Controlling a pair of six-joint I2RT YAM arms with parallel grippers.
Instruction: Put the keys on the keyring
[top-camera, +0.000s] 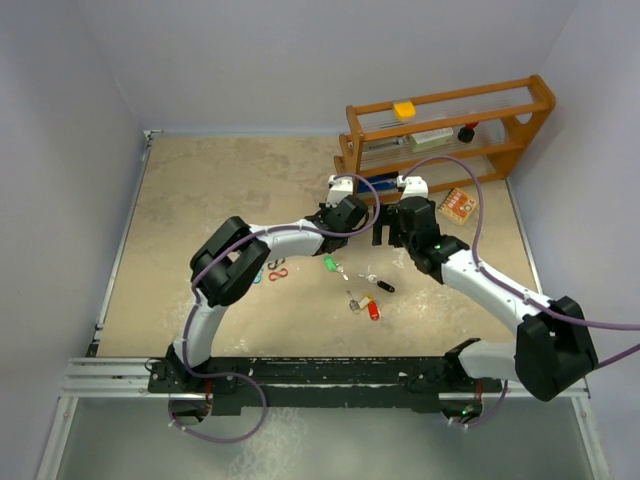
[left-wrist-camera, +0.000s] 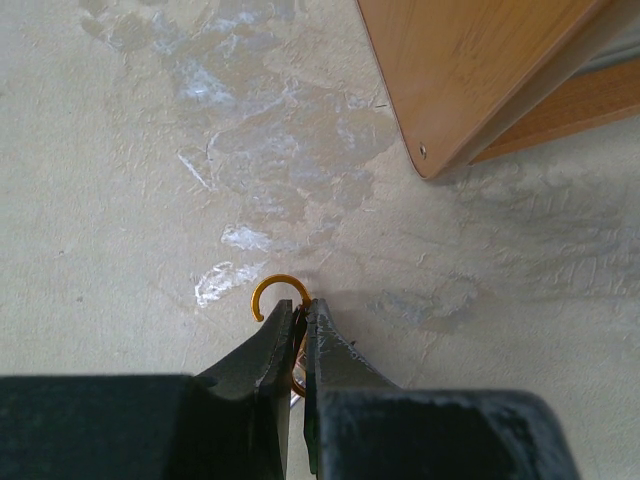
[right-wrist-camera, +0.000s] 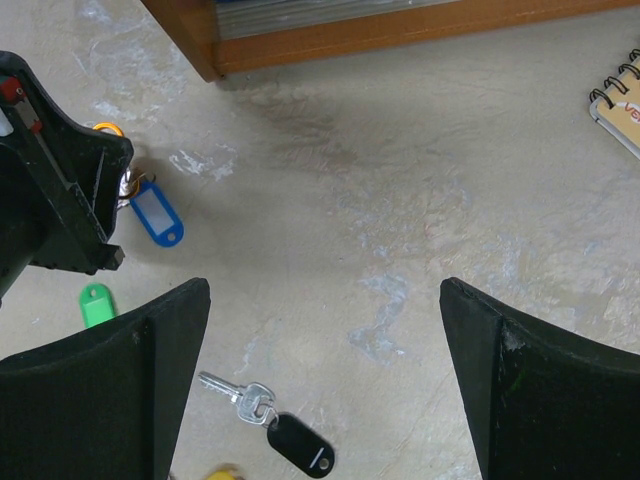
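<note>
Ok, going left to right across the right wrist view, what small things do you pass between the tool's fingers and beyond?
green tag → blue tag → black key → notebook

Left claw (left-wrist-camera: 304, 306) pinched tight, left arm (top-camera: 290, 232) stretched forward and bent inward. Right claw (right-wrist-camera: 322, 288) spread wide, with the left claw just off its left finger.

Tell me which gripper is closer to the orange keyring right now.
Left. The left gripper is shut on the orange keyring, pinching its lower part. The right gripper hangs open beside it and does not touch the ring.
</note>
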